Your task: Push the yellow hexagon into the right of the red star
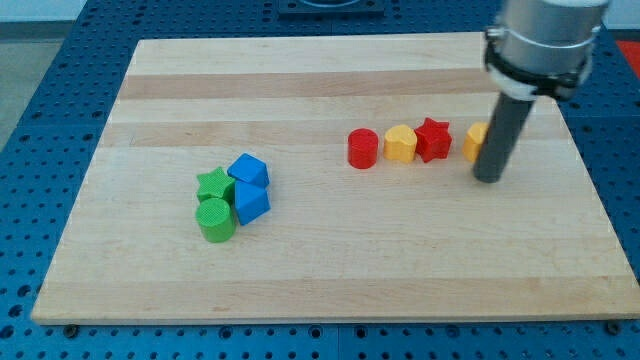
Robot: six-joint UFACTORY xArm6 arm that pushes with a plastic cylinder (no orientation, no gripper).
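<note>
Board (330, 270): a pale wooden board is lying on a blue perforated table (30, 200) and is filling most of the view.

Green cylinder (215, 220): it is sitting nearest the view's bottom, left of centre, and is touching the blocks above it.

Lower blue block (251, 203): it is resting just to the view's right of the green cylinder, pressed against it; its exact shape is hard to make out.

Green star (213, 184): it is sitting directly above the green cylinder, touching it.

Upper blue block (248, 170): it is crowning this cluster, leaning against the green star and the lower blue block.

My tip (489, 180): it is standing on the board at the view's right, just below and in front of the yellow hexagon, overlapping its right side. I have no jaws to spread or press; the rod is holding nothing.

Red cylinder (362, 149): it is starting the row, at the row's left end.

Yellow heart (400, 144): it is sitting between the red cylinder and the red star, close to both, on the star's left.

Red star (433, 139): it is lying right of the yellow heart.

Yellow hexagon: it is sitting right of the red star with a small gap, partly hidden by my rod.
</note>
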